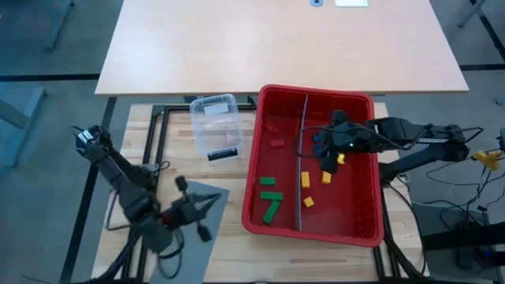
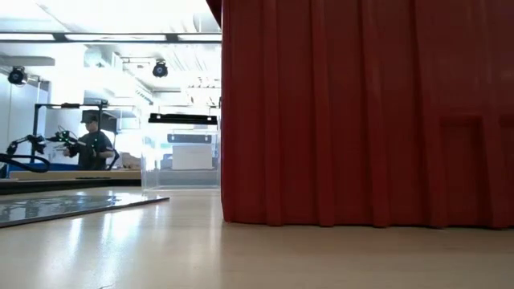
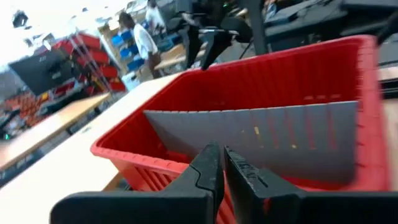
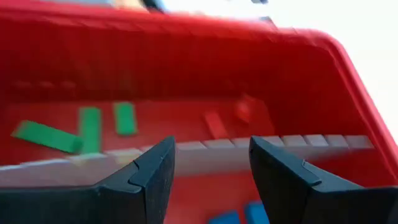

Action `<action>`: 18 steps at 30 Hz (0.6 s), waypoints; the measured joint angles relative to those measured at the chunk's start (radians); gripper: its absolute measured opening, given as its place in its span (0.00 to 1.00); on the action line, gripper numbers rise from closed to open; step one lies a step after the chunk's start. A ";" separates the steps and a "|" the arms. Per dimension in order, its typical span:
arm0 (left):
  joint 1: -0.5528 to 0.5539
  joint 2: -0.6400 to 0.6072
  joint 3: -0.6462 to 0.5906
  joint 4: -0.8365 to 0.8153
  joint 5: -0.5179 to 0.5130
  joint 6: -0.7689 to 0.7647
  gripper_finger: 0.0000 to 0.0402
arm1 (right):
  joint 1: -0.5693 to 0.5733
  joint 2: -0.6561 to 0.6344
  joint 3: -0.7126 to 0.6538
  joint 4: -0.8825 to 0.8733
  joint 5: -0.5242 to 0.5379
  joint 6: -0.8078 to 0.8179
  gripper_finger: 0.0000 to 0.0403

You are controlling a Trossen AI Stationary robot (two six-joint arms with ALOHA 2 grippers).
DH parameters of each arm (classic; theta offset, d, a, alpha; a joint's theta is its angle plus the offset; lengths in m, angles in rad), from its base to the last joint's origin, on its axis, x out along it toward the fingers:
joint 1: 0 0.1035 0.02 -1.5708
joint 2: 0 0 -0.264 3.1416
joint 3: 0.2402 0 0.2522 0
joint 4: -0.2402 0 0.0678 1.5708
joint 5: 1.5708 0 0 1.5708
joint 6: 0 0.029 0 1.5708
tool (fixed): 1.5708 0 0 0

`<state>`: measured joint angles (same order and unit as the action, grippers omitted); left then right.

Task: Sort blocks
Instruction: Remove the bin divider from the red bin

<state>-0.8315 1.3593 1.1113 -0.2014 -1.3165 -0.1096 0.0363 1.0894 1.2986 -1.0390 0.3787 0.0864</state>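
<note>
Table (image 1: 237, 260): pale wood-grain top; its left part is crossed by the left arm.
Red bin (image 1: 363, 229): ribbed plastic, rectangular, right of centre on the table; in the low view its near wall fills most of the frame and hides everything inside.
Divider panel (image 1: 303, 158): thin grey slotted strip running near to far, splitting the bin into a left and a right compartment; its middle is crossed only by a thin cable.
Clear tub (image 1: 215, 125): transparent plastic, rounded corners, just left of the bin's far corner; a dark label with white marks sits on its near rim, too small to read.
Grey sheet (image 1: 211, 196): flat, dull, under the left gripper.
Right gripper (image 4: 211, 163): fingers spread and pinching nothing, hanging over the bin's right compartment near the divider; dark, wedge-shaped tips.
Left gripper (image 3: 222, 165): fingers pressed together, nothing between them, over the grey sheet left of the bin.
Green blocks (image 1: 271, 197): short bars, left compartment, near end.
Red blocks (image 1: 276, 143): left compartment, far end; hard to make out against the red floor.
Yellow blocks (image 1: 306, 180): small cubes and a bar, right compartment, partly hidden by the right gripper.
Blue blocks (image 4: 256, 211): in the right wrist view, two cut off at the frame edge, between the fingers.
</note>
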 joint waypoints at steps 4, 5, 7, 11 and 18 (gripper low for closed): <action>0.084 -0.011 0.000 -0.001 0.090 0.001 0.09 | -0.039 0.028 -0.014 -0.034 0.013 0.060 0.46; 0.098 -0.015 0.000 0.000 0.110 0.002 0.12 | -0.047 0.036 -0.020 -0.032 0.007 0.067 0.46; 0.122 -0.020 0.000 0.001 0.129 0.002 0.20 | -0.065 0.057 -0.032 -0.032 0.001 0.081 0.46; 0.150 -0.025 0.000 0.000 0.130 0.003 0.38 | -0.104 0.111 -0.041 -0.008 -0.021 0.103 0.46; 0.165 -0.026 0.000 0.000 0.131 0.013 0.59 | -0.159 0.191 -0.025 0.072 -0.121 0.071 0.46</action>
<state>-0.6669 1.3334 1.1114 -0.2009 -1.1858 -0.0963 -0.1228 1.2804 1.2740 -0.9666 0.2577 0.1578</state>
